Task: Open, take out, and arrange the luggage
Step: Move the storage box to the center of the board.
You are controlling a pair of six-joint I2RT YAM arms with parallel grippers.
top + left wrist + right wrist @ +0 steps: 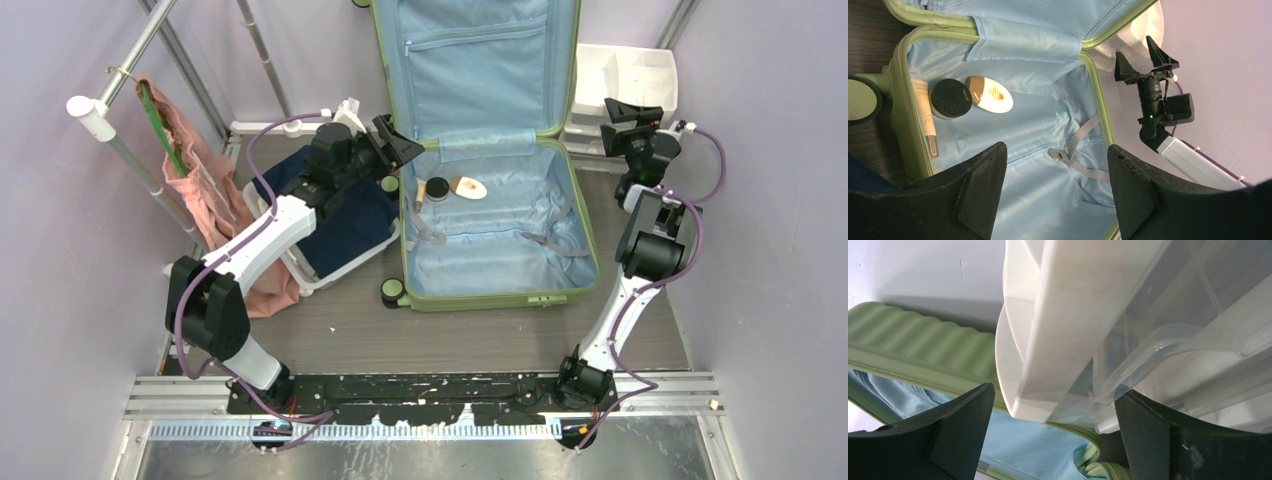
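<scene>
Top: luggage (520, 250) lies open on the counter, lid up. Left claw (398, 140) is over its left rim, right claw (632, 110) near the drawer unit (640, 80); both apart, empty.
Left wrist: tube (924, 115), jar (950, 98) and bottle (989, 94) lie inside, not yet taken out.
Right wrist: drawers fill the right part of the view.

The open light-green hard-shell suitcase (500, 298) lies mid-worktop. In its left rear corner sit a round black jar (437, 189) and an oval cream bottle (468, 187). A white mesh plastic basket (340, 274) stands left, a white plastic drawer unit (630, 80) right-rear.
</scene>
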